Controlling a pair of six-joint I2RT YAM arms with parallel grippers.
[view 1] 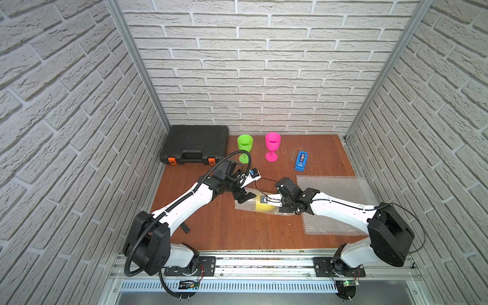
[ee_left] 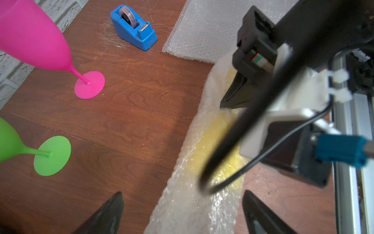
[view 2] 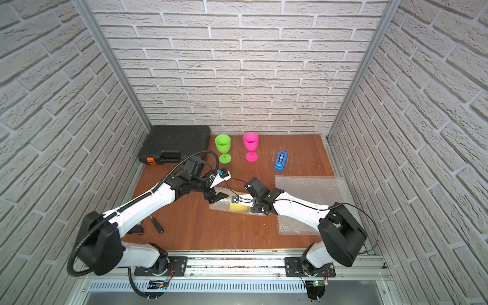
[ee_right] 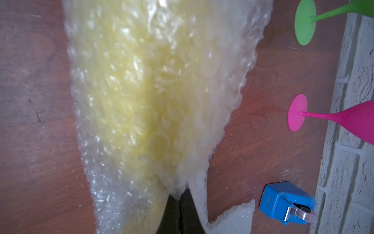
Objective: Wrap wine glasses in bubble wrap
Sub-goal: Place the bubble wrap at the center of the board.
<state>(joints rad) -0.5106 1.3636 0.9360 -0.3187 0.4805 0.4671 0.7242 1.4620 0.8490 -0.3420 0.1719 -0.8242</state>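
Bubble wrap (ee_right: 91,182) sheathes our yellow goblet (view 1: 265,207); right tool (ee_right: 179,204) pinches the wrap, left tool (ee_left: 182,194) gapes; sealing should follow.

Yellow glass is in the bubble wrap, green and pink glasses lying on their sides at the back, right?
Not quite: the green glass and pink glass stand upright on their feet, as both top views show. The yellow glass is in the bubble wrap.
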